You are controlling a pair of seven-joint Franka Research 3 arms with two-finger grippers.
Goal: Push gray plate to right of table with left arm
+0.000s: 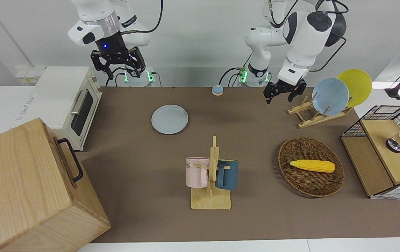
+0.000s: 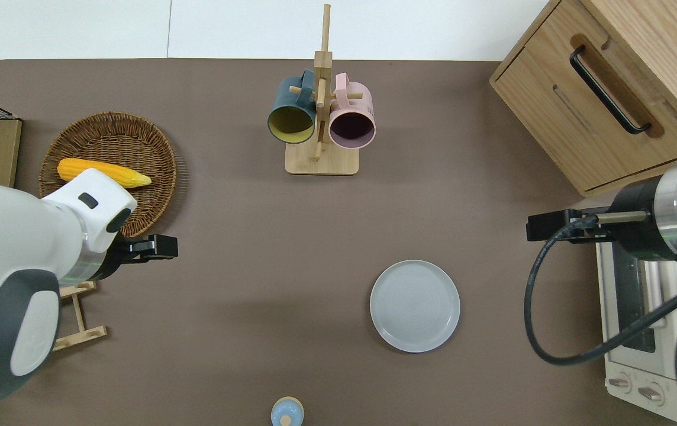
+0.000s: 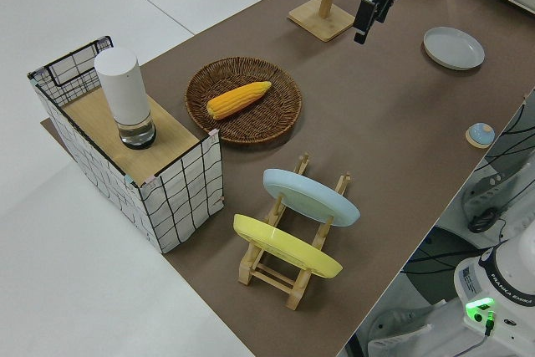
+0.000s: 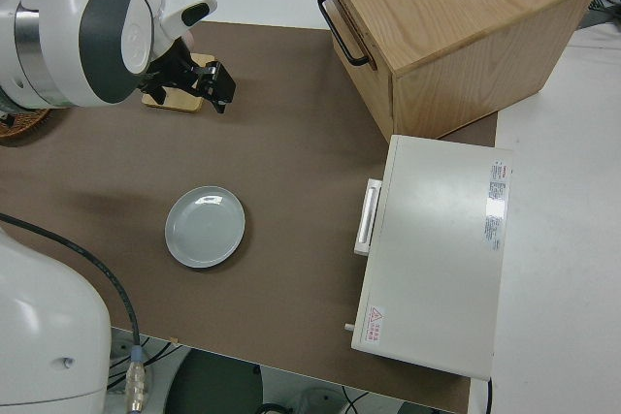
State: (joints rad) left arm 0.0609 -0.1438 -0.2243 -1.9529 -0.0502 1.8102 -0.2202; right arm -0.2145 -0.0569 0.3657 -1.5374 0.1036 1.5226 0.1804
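Note:
The gray plate [image 1: 169, 119] lies flat on the brown table [image 1: 133, 157], toward the right arm's end and nearer to the robots than the mug rack. It also shows in the overhead view [image 2: 415, 306], the left side view [image 3: 453, 47] and the right side view [image 4: 205, 227]. My left gripper [image 1: 284, 93] hangs in the air, far from the plate. In the overhead view it [image 2: 158, 247] is over bare mat at the edge of the wicker basket [image 2: 108, 177]. It holds nothing. My right gripper [image 1: 118, 68] is parked and open.
A mug rack [image 1: 211, 175] with a pink and a blue mug stands mid-table. The basket holds a corn cob [image 1: 312, 165]. A dish rack [image 1: 317, 113] holds a sky-blue and a yellow plate. A toaster oven [image 1: 67, 101], a wooden cabinet [image 1: 28, 189] and a wire crate [image 1: 385, 150] line the ends.

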